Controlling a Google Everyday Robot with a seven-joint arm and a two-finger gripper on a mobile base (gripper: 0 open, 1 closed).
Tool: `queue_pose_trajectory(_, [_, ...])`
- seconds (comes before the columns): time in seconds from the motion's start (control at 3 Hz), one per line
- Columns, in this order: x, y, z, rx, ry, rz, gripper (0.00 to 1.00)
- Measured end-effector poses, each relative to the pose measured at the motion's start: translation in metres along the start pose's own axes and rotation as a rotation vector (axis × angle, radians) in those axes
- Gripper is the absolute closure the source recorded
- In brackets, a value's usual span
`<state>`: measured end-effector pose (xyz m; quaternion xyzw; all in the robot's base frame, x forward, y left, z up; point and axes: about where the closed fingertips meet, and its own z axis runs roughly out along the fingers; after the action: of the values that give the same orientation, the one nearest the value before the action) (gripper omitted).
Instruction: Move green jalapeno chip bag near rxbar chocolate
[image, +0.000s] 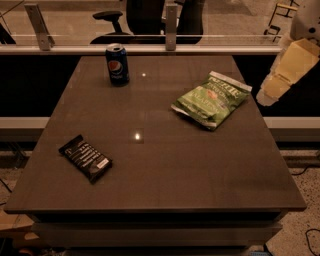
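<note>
Three items sit on a dark square table (200, 175). The green jalapeno chip bag (211, 99), the largest, lies flat at the back right; the white lettering along its top edge may be a brand name but is not legible. The cream gripper (280, 77) hangs beyond the table's right edge, apart from the bag; whether it is open or closed cannot be told. The rxbar chocolate (85, 157), black with white text lines, lies front left. A blue Pepsi can (117, 64) stands upright back left.

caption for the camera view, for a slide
The gripper hovers right of the table, beside the green jalapeno chip bag; rxbar chocolate lies front-left, Pepsi can rear-left.
</note>
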<state>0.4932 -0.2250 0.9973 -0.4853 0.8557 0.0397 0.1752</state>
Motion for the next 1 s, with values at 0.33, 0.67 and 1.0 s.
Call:
queue_pose_trajectory(0.33, [-0.009, -0.018, 0.003, -0.005, -0.012, 0.072, 0.0])
queue_pose_trajectory(0.67, [-0.011, -0.033, 0.006, -0.003, -0.051, 0.127, 0.0])
queue_pose_trajectory(1.0, [-0.016, -0.037, 0.006, 0.011, -0.067, 0.126, 0.0])
